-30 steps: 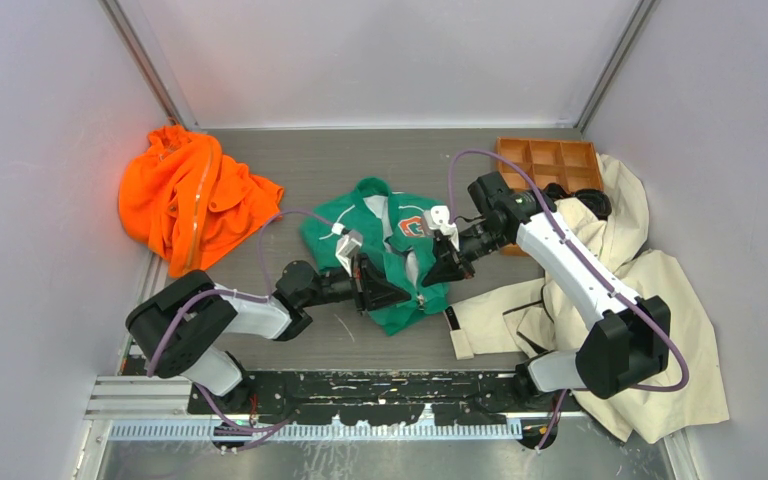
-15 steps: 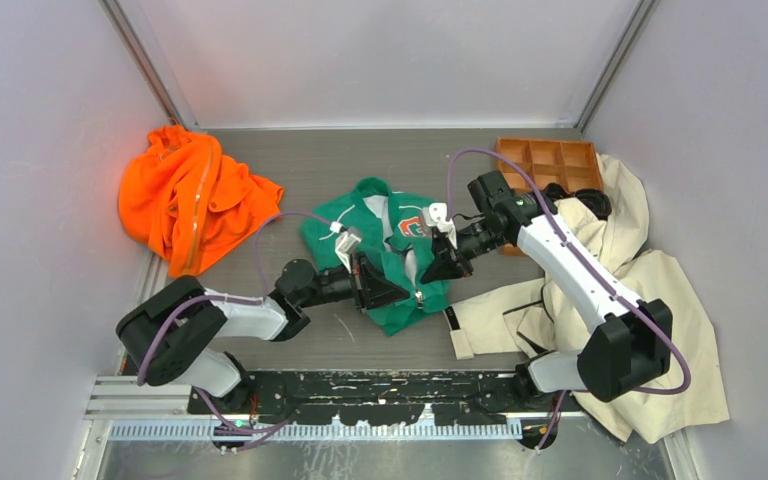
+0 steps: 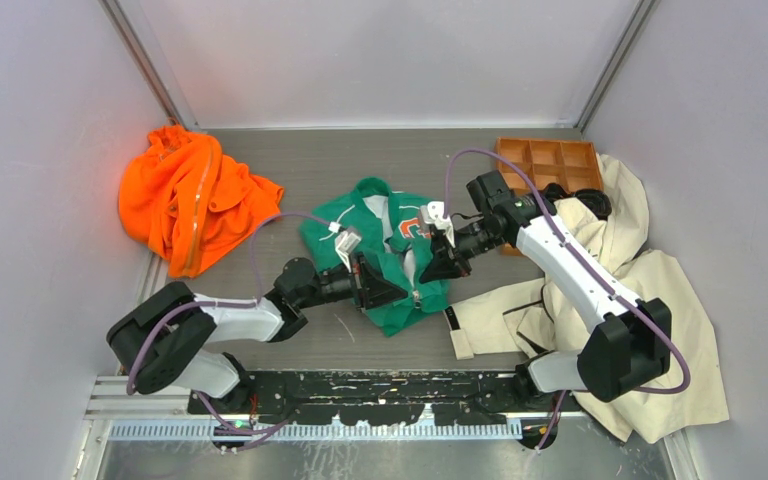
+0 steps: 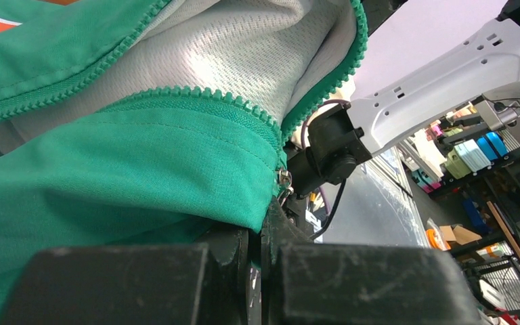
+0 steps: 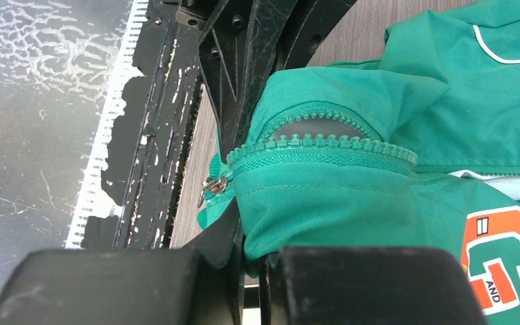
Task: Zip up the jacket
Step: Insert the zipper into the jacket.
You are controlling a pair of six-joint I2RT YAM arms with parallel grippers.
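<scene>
The green jacket (image 3: 385, 250) lies open at mid table, orange "G" patch (image 3: 409, 226) up. My left gripper (image 3: 388, 290) is shut on the jacket's left front edge near the hem; the left wrist view shows green cloth (image 4: 122, 176) pinched between the jaws, with the metal zipper slider (image 4: 284, 179) just above them. My right gripper (image 3: 430, 272) is shut on the right front edge; the right wrist view shows green cloth (image 5: 352, 196) in its jaws, the zipper teeth (image 5: 325, 143) arched above, and the slider (image 5: 215, 184) at their left end.
A bright orange garment (image 3: 192, 196) is heaped at the far left. A cream coat (image 3: 600, 290) spreads along the right side, under the right arm. A brown compartment tray (image 3: 548, 160) sits at the far right. Grey walls close in three sides.
Both grippers keep their hold on the jacket. The left arm's elbow has shifted a little left and toward the near edge; the right gripper has edged slightly left.
</scene>
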